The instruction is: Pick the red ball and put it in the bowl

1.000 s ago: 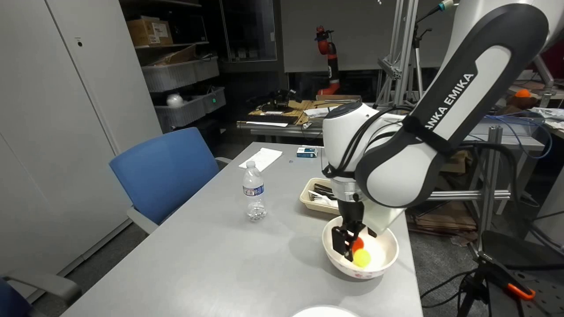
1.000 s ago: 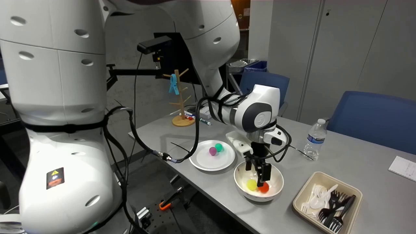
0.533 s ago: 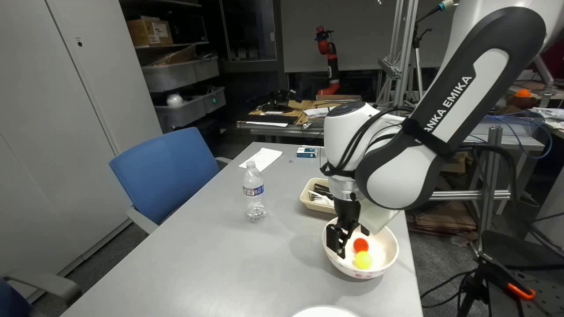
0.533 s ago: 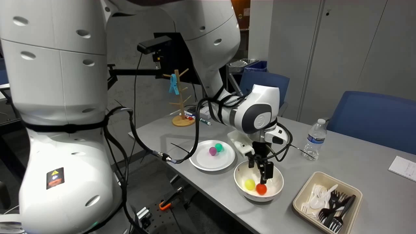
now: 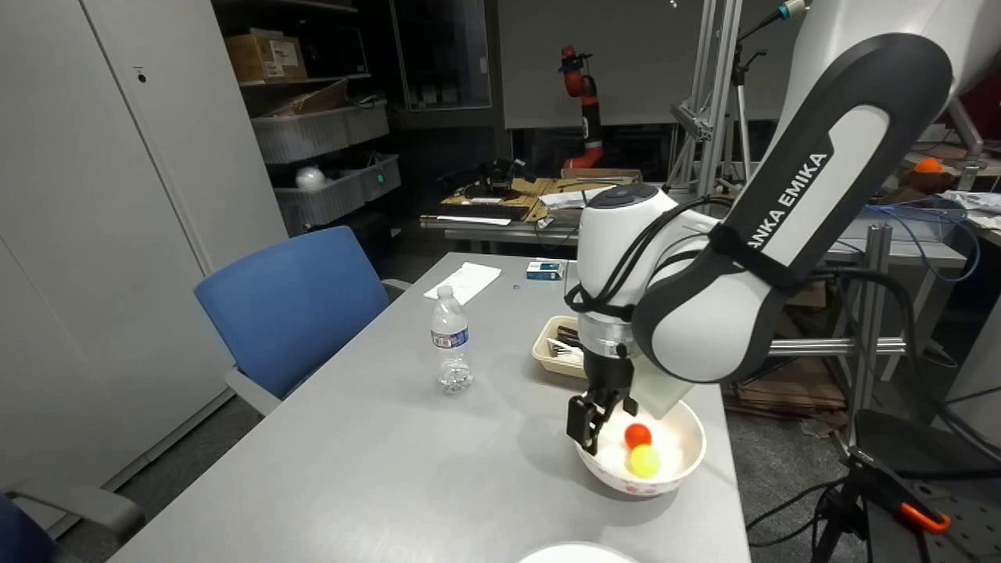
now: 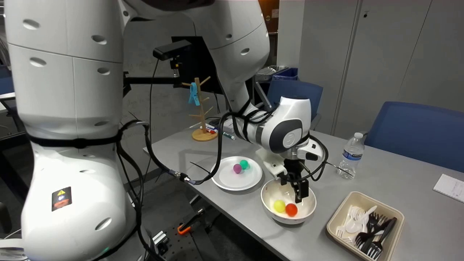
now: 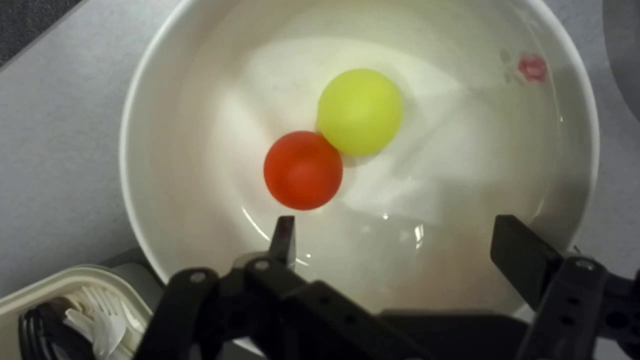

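Note:
The bowl (image 5: 641, 488), white with a pale inside, stands on the table and also shows in an exterior view (image 6: 269, 194) and the wrist view (image 7: 475, 150). The red ball (image 7: 303, 170) lies on the bowl's bottom, touching a yellow ball (image 7: 360, 112). The red ball also shows in both exterior views (image 5: 637, 435) (image 6: 291, 210). My gripper (image 7: 395, 222) is open with nothing between its fingers. In both exterior views the gripper (image 5: 606, 418) (image 6: 293, 187) is over the bowl, beside and above the balls, apart from them.
A beige tray (image 6: 335, 232) with plastic cutlery stands near the bowl. A white plate (image 6: 224, 181) with a purple and a green ball is on the bowl's other side. A water bottle (image 5: 451, 340), a wooden stand (image 6: 203, 135) and papers (image 5: 473, 275) are on the table.
My open gripper has moved sideways off the balls, away from the bowl's middle. The red ball, partly hidden by a finger before, has shifted slightly and shows fully beside the yellow ball.

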Available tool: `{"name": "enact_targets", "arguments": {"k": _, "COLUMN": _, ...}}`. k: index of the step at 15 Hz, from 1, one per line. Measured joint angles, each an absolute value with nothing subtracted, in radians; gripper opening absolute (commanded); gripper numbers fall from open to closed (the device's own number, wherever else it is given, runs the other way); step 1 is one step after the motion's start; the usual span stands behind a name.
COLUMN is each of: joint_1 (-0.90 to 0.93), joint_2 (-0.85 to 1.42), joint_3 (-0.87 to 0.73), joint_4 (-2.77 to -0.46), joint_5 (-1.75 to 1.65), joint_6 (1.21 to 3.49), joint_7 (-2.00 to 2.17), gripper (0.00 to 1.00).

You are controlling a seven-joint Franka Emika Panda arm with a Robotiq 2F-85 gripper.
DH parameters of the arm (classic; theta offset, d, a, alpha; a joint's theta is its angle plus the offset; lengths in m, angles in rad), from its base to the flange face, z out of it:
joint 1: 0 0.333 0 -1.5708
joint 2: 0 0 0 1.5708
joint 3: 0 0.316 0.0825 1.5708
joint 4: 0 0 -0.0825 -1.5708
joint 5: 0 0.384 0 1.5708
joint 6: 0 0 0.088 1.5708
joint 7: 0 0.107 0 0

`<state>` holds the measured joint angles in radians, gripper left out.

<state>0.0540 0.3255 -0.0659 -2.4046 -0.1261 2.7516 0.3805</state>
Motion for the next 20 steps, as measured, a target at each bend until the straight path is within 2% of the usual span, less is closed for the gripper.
{"name": "enact_targets", "arguments": {"k": 20, "joint_1": 0.054, "joint_2": 0.331, "joint_3": -0.066, "joint_4": -2.410, "joint_5": -0.091, "joint_6": 2.742, "joint_7": 0.285, "gripper": 1.00}}
